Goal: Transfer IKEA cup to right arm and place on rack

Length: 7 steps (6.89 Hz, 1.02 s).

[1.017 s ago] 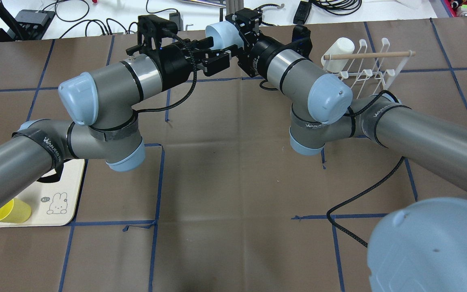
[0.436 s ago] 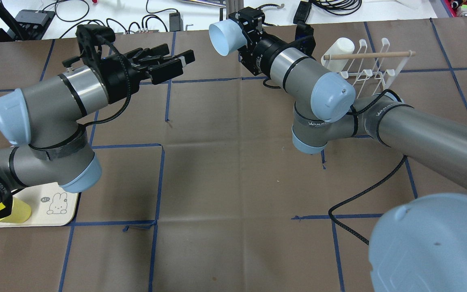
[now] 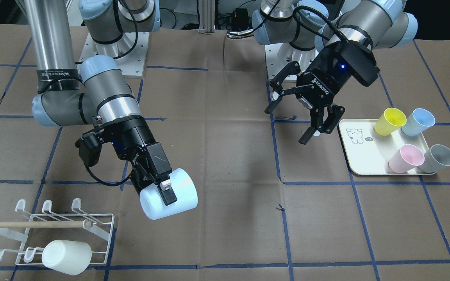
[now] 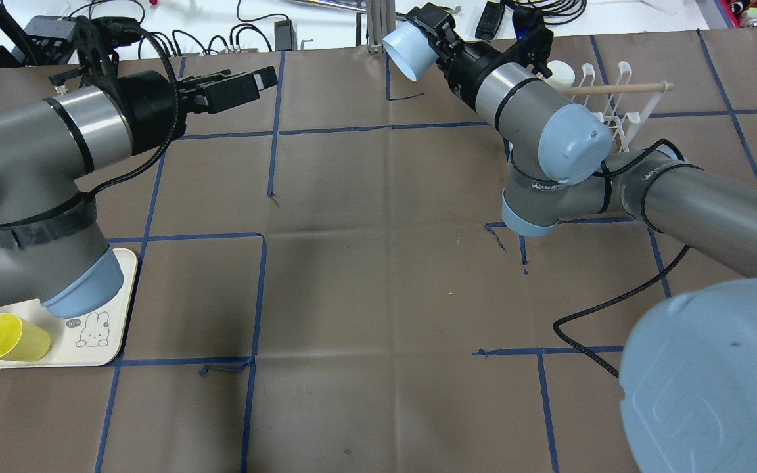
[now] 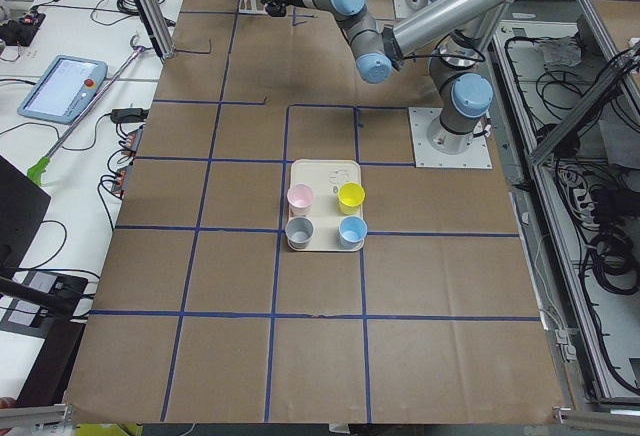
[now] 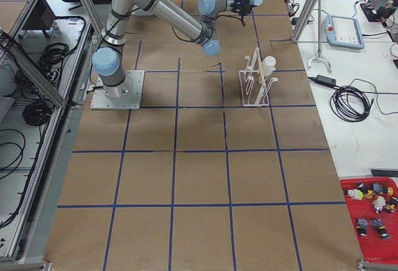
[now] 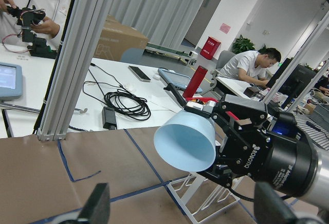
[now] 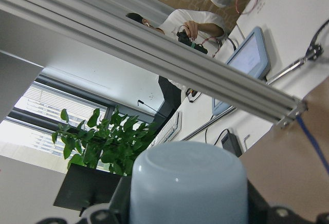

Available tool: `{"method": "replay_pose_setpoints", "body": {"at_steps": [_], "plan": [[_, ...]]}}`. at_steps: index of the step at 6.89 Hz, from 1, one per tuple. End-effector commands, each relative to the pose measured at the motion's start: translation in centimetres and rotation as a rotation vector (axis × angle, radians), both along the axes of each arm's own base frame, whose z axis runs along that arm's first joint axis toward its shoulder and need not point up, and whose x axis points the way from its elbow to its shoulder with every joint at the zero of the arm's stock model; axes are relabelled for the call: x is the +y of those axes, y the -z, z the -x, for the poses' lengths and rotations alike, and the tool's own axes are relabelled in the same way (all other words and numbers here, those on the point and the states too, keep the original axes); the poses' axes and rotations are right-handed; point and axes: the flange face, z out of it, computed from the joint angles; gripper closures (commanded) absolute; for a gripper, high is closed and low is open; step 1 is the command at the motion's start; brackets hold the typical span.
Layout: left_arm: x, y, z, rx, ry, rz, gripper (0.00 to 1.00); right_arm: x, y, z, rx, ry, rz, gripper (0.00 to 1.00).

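The right arm (image 3: 104,93) reaches out over the brown table (image 3: 225,148) with a pale blue cup (image 3: 178,193) in its gripper (image 3: 165,195); the fingers are clamped across the cup's body, one black finger (image 3: 167,192) lying along the outer wall. The cup hangs in the air on its side, clear of the table, its open mouth turned toward the other arm. It is near the white wire rack (image 3: 97,232) but not touching it. A white cup (image 3: 66,256) already sits tipped over on one of the rack's prongs, below the wooden handle (image 3: 33,224).

The left arm (image 3: 369,19) is well apart from the right one, over its own side of the table; its gripper (image 3: 292,121) is spread wide with nothing between the fingers, tilted down and held high above the table, well away from the cream tray (image 3: 359,156). On that tray are four cups standing upright: a yellow one (image 3: 390,121), a blue one (image 3: 417,121), a pink one (image 3: 406,158) and a grey one (image 3: 436,158). From the left wrist camera the blue cup's mouth faces the lens, with the right gripper's black body behind it.
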Motion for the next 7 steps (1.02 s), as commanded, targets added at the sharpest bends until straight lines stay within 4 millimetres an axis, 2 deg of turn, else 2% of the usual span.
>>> {"method": "replay_pose_setpoints", "body": {"at_steps": [1, 2, 4, 5, 7], "plan": [[-1.8, -1.1, -1.9, -0.116, -0.154, -0.242, 0.03, -1.4, -0.1, 4.5, 0.371, -0.005, 0.182, 0.75], [-2.7, -1.5, -2.8, -0.175, -0.211, -0.372, 0.03, -2.3, -0.1, 7.7, 0.515, 0.013, 0.237, 0.78], [-3.4, -4.6, -2.7, -0.293, -0.249, -0.59, 0.03, -3.4, 0.3, 12.5, 0.794, 0.03, 0.316, 0.82], [-3.7, -5.9, -1.6, -0.4, -0.256, -0.654, 0.03, -3.9, 0.3, 15.9, 0.923, 0.058, 0.335, 0.81], [-5.1, -7.1, 1.6, -0.585, -0.232, -0.737, 0.02, -4.5, 1.0, 20.2, 1.039, 0.181, 0.261, 0.81]]}}
